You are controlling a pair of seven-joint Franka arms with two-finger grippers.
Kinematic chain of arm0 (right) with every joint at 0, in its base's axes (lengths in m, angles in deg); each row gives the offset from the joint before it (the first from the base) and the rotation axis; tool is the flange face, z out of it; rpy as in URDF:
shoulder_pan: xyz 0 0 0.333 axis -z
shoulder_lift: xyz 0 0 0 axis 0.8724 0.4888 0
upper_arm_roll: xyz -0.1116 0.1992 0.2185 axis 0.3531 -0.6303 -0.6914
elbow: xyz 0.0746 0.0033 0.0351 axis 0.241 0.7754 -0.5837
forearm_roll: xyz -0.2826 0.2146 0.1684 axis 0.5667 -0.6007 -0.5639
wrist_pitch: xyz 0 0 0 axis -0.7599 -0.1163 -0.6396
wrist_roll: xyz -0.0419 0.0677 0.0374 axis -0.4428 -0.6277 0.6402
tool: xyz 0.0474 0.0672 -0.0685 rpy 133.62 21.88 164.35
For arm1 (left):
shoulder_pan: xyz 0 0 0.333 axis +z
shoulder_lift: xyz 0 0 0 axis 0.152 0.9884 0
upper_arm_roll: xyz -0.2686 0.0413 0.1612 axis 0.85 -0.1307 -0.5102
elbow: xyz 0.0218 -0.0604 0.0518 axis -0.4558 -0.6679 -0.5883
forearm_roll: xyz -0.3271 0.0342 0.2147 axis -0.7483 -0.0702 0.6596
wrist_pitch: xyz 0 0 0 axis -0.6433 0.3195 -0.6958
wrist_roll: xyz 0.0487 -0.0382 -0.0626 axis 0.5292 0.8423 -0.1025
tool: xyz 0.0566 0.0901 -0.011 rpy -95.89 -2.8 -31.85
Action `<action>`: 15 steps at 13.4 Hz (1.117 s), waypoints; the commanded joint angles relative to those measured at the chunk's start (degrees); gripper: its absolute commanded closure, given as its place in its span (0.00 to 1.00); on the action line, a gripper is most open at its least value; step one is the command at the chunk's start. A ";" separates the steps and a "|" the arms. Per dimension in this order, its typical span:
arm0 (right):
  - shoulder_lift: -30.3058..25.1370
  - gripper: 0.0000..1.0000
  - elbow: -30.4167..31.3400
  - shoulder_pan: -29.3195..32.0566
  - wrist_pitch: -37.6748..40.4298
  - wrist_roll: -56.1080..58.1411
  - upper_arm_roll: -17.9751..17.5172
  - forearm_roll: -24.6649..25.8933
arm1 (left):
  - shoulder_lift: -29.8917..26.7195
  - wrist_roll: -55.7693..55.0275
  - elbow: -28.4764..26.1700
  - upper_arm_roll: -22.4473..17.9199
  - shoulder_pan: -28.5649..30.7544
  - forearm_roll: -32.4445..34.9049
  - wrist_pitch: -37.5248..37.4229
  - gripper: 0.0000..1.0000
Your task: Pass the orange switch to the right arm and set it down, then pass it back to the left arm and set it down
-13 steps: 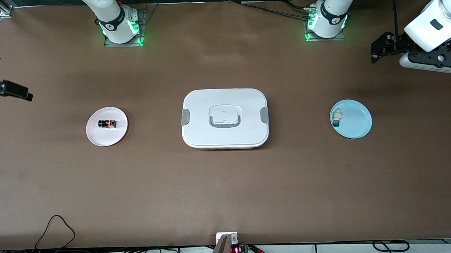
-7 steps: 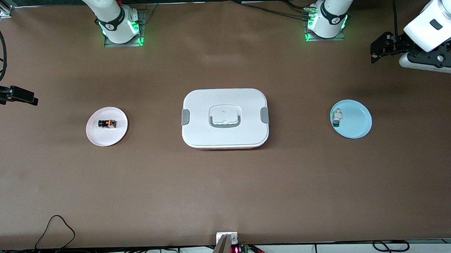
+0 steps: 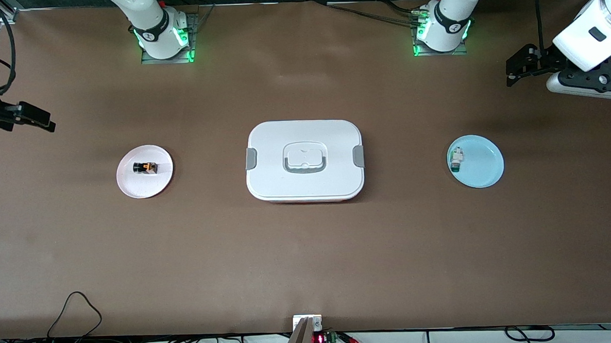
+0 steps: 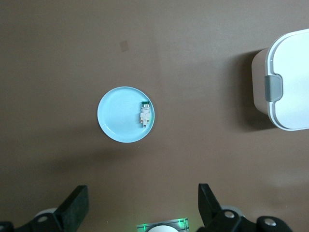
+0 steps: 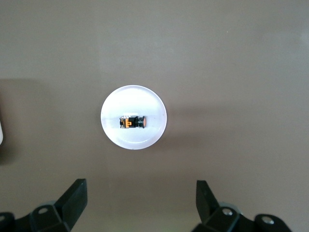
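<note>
The orange switch (image 3: 145, 167) (image 5: 132, 122), a tiny black part with orange accents, lies on a small white plate (image 3: 137, 186) (image 5: 140, 99) toward the right arm's end of the table. The white lidded box (image 3: 305, 160) (image 4: 289, 79) stands in the middle of the table. My right gripper (image 3: 37, 119) (image 5: 140, 187) hangs open and empty high over the table edge at its end, well apart from the plate. My left gripper (image 3: 513, 69) (image 4: 142, 193) is open and empty, up over the table at the left arm's end.
A light blue plate (image 3: 484, 166) (image 4: 118, 118) toward the left arm's end holds a small white part with a green tip (image 3: 456, 159) (image 4: 145, 113). The arm bases (image 3: 165, 36) (image 3: 442, 29) stand along the table's edge farthest from the front camera. Cables (image 3: 74, 310) lie at the edge nearest it.
The right gripper has shifted a little toward the middle of the table. The left gripper has drifted slightly outward toward its table end. Nothing on the table moved.
</note>
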 commanded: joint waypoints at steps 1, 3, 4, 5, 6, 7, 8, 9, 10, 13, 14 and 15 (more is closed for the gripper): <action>0.37 0.00 -2.64 -0.04 1.77 0.57 -0.85 0.53 | -0.25 0.28 0.07 -0.16 0.26 -0.06 0.36 0.00; 0.81 0.00 -3.09 -0.39 1.34 -0.31 -1.20 -0.08 | -0.25 0.28 0.07 -0.16 0.17 -0.06 0.36 0.00; 0.98 0.00 -3.35 -0.40 1.42 -0.22 -1.20 -0.17 | -0.25 0.28 0.07 -0.16 0.17 -0.06 0.36 0.00; 0.99 0.00 -3.36 -0.40 1.42 -0.22 -1.29 0.00 | -0.25 0.28 0.07 -0.16 0.17 0.03 0.36 0.00; 0.99 0.00 -3.36 -0.40 1.33 -0.22 -1.38 0.18 | -0.25 0.28 0.07 -0.16 0.17 0.03 0.36 0.00; 1.07 0.00 -3.36 -0.31 1.25 -0.22 -1.47 0.18 | -0.17 0.28 0.07 -0.16 0.26 0.03 0.36 0.00; 1.07 0.00 -3.44 -0.31 1.42 -0.13 -1.38 -0.08 | -0.17 0.28 0.07 -0.16 0.17 0.03 0.36 0.00; 0.99 0.00 -3.44 -0.31 1.51 -0.13 -1.38 -0.17 | -0.25 0.28 0.07 -0.16 0.26 0.03 0.36 0.00; 0.99 0.00 -3.53 -0.31 1.77 -0.13 -1.38 -0.17 | -0.25 0.28 0.07 -0.25 0.26 0.03 0.36 0.00; 1.07 0.00 -5.64 -0.31 3.18 -0.04 -1.38 -0.17 | -0.17 0.28 0.07 -0.25 0.26 0.03 0.36 0.00; 1.07 0.00 -5.64 -0.31 3.18 -0.04 -1.38 -0.09 | -0.25 0.28 0.07 -0.25 0.26 0.03 0.36 0.00; 1.07 0.00 -5.64 -0.31 3.27 -0.04 -1.38 -0.09 | -0.17 0.28 0.07 -0.25 0.34 0.03 0.36 0.00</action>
